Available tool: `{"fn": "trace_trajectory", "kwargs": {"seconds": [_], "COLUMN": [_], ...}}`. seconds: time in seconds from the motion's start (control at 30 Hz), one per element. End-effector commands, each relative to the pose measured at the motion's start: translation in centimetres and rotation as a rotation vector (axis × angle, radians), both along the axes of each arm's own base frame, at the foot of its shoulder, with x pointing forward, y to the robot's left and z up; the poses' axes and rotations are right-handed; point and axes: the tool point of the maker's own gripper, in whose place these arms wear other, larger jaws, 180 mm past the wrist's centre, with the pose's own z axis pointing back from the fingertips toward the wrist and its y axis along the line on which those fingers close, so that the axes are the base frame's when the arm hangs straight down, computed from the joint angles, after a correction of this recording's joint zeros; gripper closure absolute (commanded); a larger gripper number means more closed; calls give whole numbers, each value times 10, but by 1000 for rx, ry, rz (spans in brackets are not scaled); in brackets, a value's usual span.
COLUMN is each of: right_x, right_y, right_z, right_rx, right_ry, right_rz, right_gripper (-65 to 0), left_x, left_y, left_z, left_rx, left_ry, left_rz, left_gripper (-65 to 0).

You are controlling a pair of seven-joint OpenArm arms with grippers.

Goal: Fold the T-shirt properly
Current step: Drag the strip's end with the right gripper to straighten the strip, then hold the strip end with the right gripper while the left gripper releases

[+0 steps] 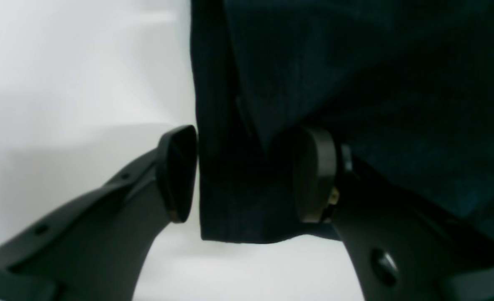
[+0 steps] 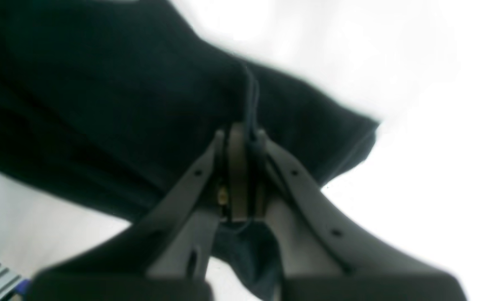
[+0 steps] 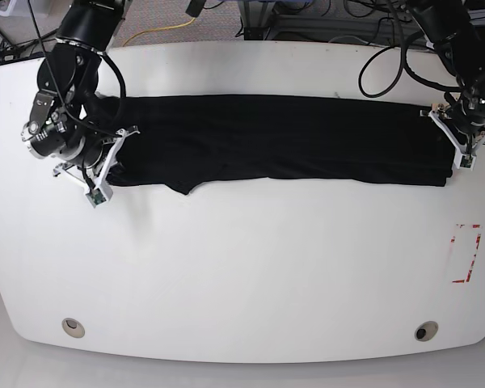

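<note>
T-shirt point(image 3: 283, 141): black, folded into a long band across the far half of the white surface point(image 3: 242, 275), reaching nearly from side edge to side edge. Right pincer point(image 2: 240, 138): clamped tight on a fold of the cloth at one end. Left pincer point(image 1: 247, 175): jaws parted, straddling the cloth's folded edge at the other end; pads point(image 1: 177, 173) not pressing it.

My base camera looks straight down on the whole worktop point(image 3: 242, 267) from high above. Each wrist camera peers along its own pincer, very close to the T-shirt point(image 3: 283, 137), which all three views share.
</note>
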Motion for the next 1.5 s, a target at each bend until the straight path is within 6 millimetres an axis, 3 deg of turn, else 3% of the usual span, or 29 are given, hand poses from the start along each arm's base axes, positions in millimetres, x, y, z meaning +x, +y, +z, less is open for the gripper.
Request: {"fn": "trace_trajectory", "kwargs": {"seconds": [0.0,0.1,0.23,0.33,0.47,0.53,0.67,0.83,0.93,1.03,1.33,1.47], "right_x": [7,0,-5,-7,-6,-5,-5,-10,-14,-15,-16,-19], "right_y": [1,1,-2,-24,-50,-61,-59,-22,-2,14,31,43], "right_z": [8,-7,-29,-34,-24,-10,14,26,23,10,-42,-61], "right_rx": [24,48,96,119,105,70,9,91,171,238,348,377], "right_ry": [-54,-25,13,-5,-41,-73,-111,-134,-113,-81,53,98], "right_rz": [0,-10,-38,-107,-170,-183,-163,-115,-98,-109,-96,-64], "right_gripper": [0,-2,-71,-141,-290,-393,-515,-491,-461,-409,-203,-193], "left_x": [-21,-21,-21,-20,-18,-17,-13,-8,-6,-4,17,24], "left_y": [5,5,7,11,11,10,10,11,11,12,1,-5], "left_z": [-11,-11,-10,-8,-7,-7,-5,-1,0,4,40,56], "left_rx": [32,32,35,46,46,45,43,43,42,49,102,122], "left_ry": [108,108,107,106,103,101,90,76,71,60,-56,-99], "left_rz": [-1,-1,2,-2,-1,-1,-3,4,5,2,-25,-34], "left_gripper": [-338,-338,-338,-338,-338,-338,-338,-338,-338,-338,-338,-339]}}
